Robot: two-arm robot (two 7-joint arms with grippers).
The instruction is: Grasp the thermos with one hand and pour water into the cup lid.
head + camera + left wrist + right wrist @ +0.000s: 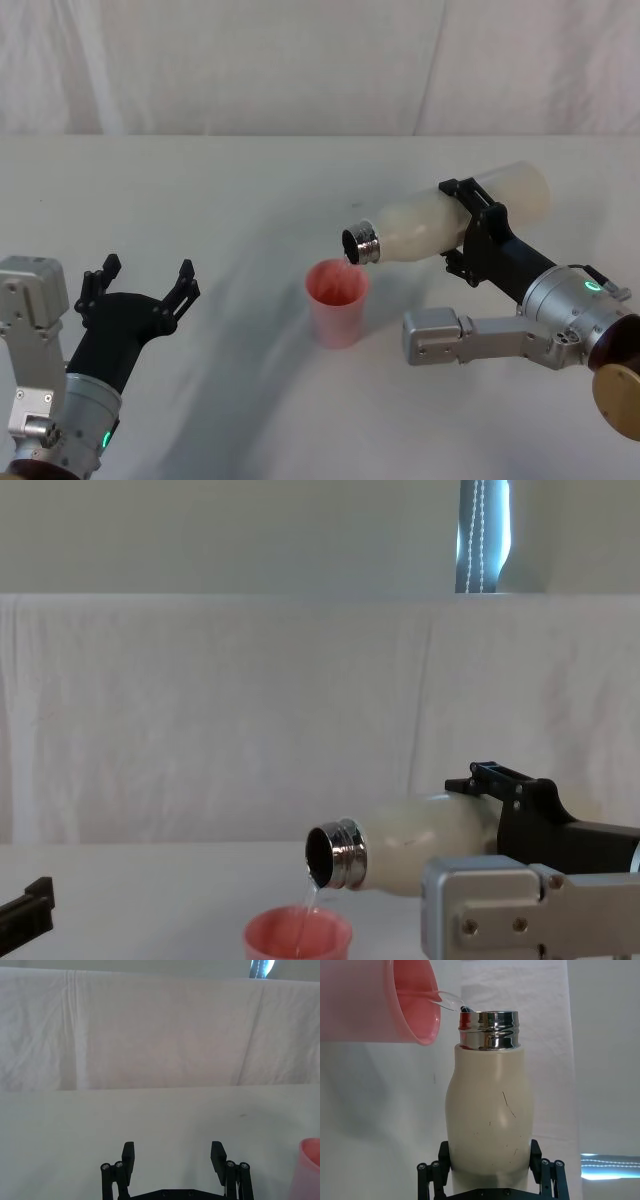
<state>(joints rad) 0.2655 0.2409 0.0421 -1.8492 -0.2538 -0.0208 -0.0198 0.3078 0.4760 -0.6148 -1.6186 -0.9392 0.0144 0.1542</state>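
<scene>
The cream-white thermos [440,218] lies tipped almost flat in the air, its steel neck [361,243] just above the pink cup lid [337,301]. My right gripper [478,228] is shut on the thermos body. A thin stream of water runs from the neck [337,854] into the cup lid [298,934]. The right wrist view has the thermos [490,1110] between the fingers [432,1172] and water leaving the neck toward the cup lid [395,1005]. At the lower left my left gripper [140,285] rests open, holding nothing; it is also open in its own view [173,1156].
A white cloth covers the table [200,200] and hangs as a backdrop [250,710] behind it. The cup lid's edge [310,1170] shows far to one side of the left wrist view. Bare cloth lies between the left gripper and the cup lid.
</scene>
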